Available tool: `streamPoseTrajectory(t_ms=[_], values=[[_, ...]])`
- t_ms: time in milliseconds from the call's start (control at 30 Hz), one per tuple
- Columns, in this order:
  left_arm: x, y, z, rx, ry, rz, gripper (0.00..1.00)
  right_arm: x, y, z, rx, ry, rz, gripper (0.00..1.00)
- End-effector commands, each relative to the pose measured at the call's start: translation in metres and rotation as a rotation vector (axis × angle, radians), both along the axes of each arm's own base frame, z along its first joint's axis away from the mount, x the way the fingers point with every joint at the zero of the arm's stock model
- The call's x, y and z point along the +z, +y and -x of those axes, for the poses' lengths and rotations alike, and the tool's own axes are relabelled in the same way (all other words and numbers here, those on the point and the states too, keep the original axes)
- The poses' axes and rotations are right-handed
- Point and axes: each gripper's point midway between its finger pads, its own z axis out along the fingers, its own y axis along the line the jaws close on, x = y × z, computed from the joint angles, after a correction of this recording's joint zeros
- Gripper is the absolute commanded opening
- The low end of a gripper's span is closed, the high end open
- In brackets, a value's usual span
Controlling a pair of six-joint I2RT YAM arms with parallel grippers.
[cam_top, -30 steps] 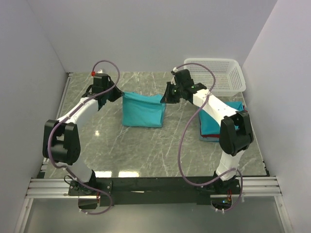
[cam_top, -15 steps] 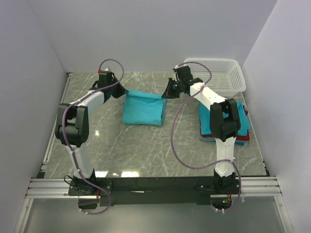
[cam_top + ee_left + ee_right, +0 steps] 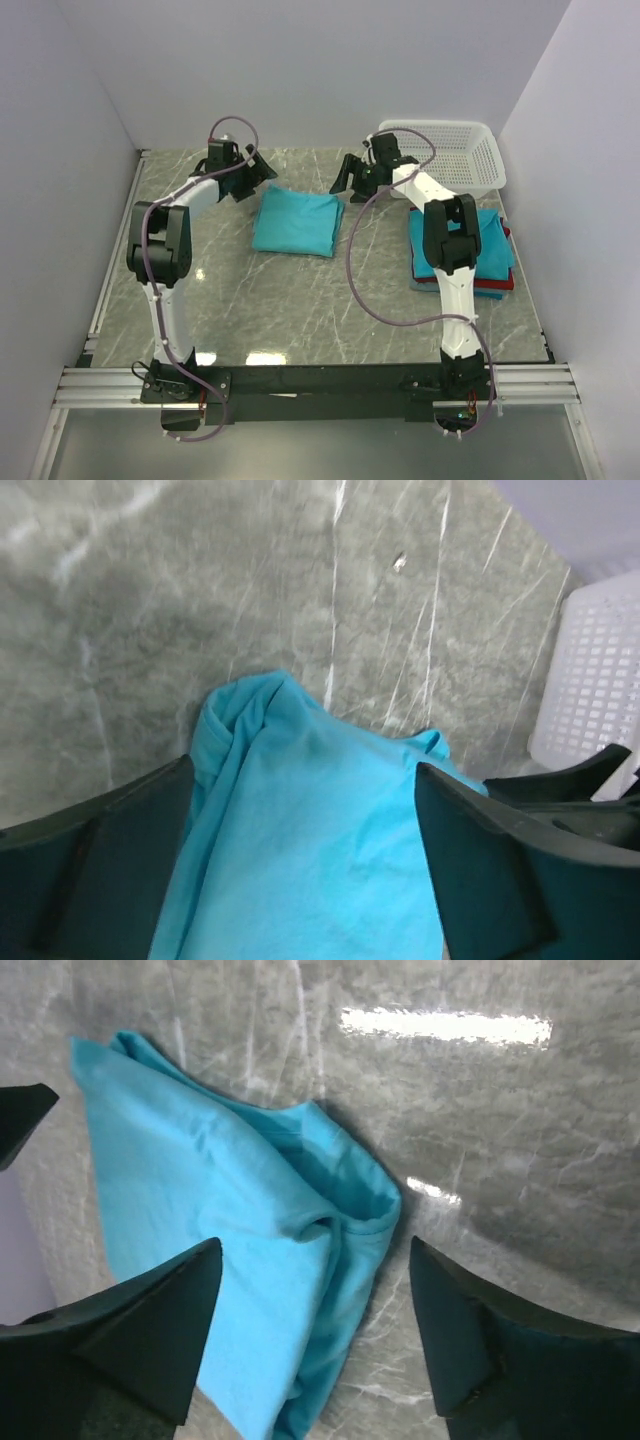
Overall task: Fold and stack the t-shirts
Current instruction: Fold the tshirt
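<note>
table (image 3: 250, 300): grey marble | stack (image 3: 492, 245): folded t-shirts, right of frame, under white basket (image 3: 470, 160) | teal t-shirt (image 3: 296, 222): folded flat, centre | next, judged: pinch both corners evenly, carry level, square onto stack | left gripper (image 3: 260, 170), right gripper (image 3: 347, 180): fingers apart, empty, at the shirt's upper corners, arms stretched far forward

Two grippers: left gripper (image 3: 262, 170), right gripper (image 3: 347, 178). One white basket (image 3: 470, 165) at the far right corner. One folded teal shirt (image 3: 297, 222) alone in the middle. One stack of shirts (image 3: 490, 250) on the right, three colours showing at its edges: teal, red, darker blue; exact number of layers not clear. One table (image 3: 300, 300) under it all.
</note>
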Motion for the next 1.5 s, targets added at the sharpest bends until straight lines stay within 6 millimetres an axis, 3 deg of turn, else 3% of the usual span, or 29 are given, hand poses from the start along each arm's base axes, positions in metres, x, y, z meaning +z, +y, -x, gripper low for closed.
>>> streamPoseTrajectory(t_ms=[0,100,167,233,300,367,433,467,533,567,633,800,933,1067,1267,1467], values=[[0.072,0.013,-0.012,0.033,-0.144,-0.049,0.99,0.068,0.002,0.001,0.031,-0.145,-0.032,0.83],[0.098,0.016,0.003,0.051,-0.192,-0.037,0.99,0.086,0.005,0.025,0.043,-0.178,-0.029,0.85],[0.109,0.018,0.019,0.07,-0.209,-0.025,0.99,0.096,0.018,0.04,0.048,-0.196,-0.058,0.85],[0.11,0.017,0.03,0.078,-0.197,-0.017,0.99,0.107,0.03,0.064,0.075,-0.219,-0.117,0.86],[0.108,0.001,0.049,0.024,-0.192,0.023,0.99,0.11,0.049,0.092,0.114,-0.213,-0.16,0.85],[0.088,-0.017,0.067,-0.032,-0.158,0.056,0.99,0.117,0.071,0.108,0.15,-0.229,-0.219,0.86],[0.08,-0.033,0.073,-0.068,-0.152,0.108,0.99,0.107,0.081,0.116,0.157,-0.208,-0.244,0.86],[0.063,-0.04,0.079,-0.087,-0.115,0.118,0.99,0.104,0.084,0.117,0.143,-0.179,-0.261,0.86],[0.058,-0.053,0.083,-0.134,-0.115,0.175,0.99,0.09,0.09,0.115,0.123,-0.168,-0.275,0.86],[0.043,-0.056,0.091,-0.142,-0.087,0.189,1.0,0.074,0.092,0.118,0.102,-0.112,-0.28,0.86],[0.029,-0.058,0.1,-0.13,-0.068,0.213,0.99,0.061,0.094,0.122,0.093,-0.068,-0.291,0.86],[-0.005,-0.054,0.12,-0.122,0.011,0.201,1.0,0.006,0.075,0.149,0.068,0.044,-0.21,0.86],[-0.031,-0.053,0.147,-0.129,0.076,0.212,0.99,-0.026,0.059,0.167,0.054,0.097,-0.138,0.86],[-0.036,-0.048,0.163,-0.117,0.097,0.21,0.99,-0.05,0.044,0.18,0.038,0.127,-0.059,0.86],[-0.04,-0.036,0.201,-0.093,0.12,0.161,0.99,-0.054,0.026,0.196,0.012,0.111,0.006,0.86],[-0.047,-0.047,0.27,-0.124,0.176,0.16,0.99,-0.057,0.004,0.248,0.018,0.131,0.091,0.86]])
